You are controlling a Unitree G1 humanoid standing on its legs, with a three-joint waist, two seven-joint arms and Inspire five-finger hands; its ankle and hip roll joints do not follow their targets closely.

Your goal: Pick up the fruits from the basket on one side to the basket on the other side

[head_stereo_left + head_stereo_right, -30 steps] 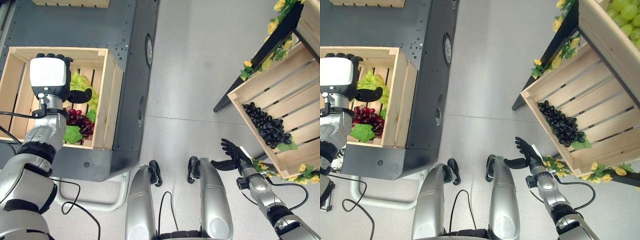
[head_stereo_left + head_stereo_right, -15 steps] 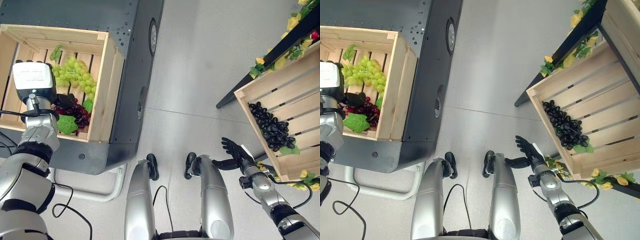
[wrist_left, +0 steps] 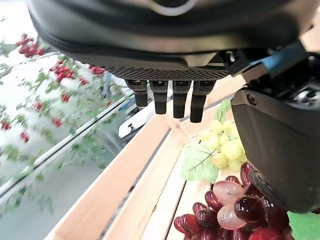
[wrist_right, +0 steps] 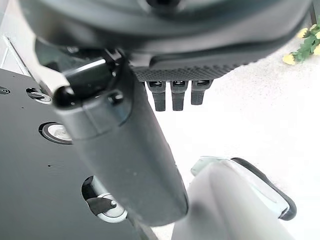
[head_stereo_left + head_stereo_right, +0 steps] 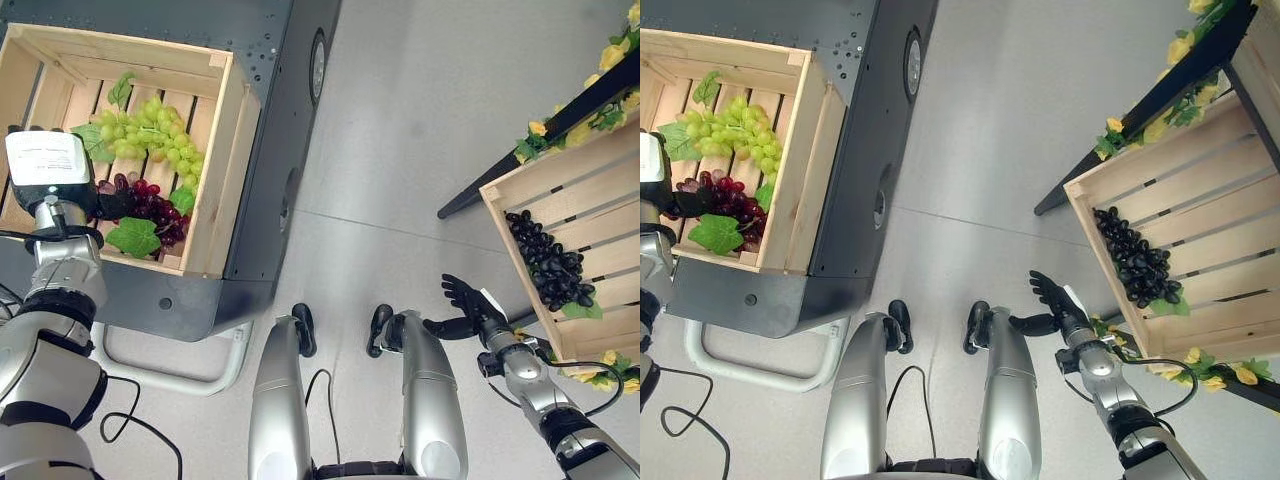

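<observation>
A wooden crate [image 5: 218,165] is carried on the dark metal surface [image 5: 255,35] — a second crate [image 5: 590,205] is seen well apart, across the grey floor [image 5: 420,120].

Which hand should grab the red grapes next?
Left. The left hand is already inside the left crate, against the red grapes; the right hand hangs open by the other crate.

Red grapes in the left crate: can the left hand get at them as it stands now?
Probably yes. The left hand is inside the left crate, open, its thumb right over the red grapes. Nothing lies between them; the green grapes sit farther back.
</observation>
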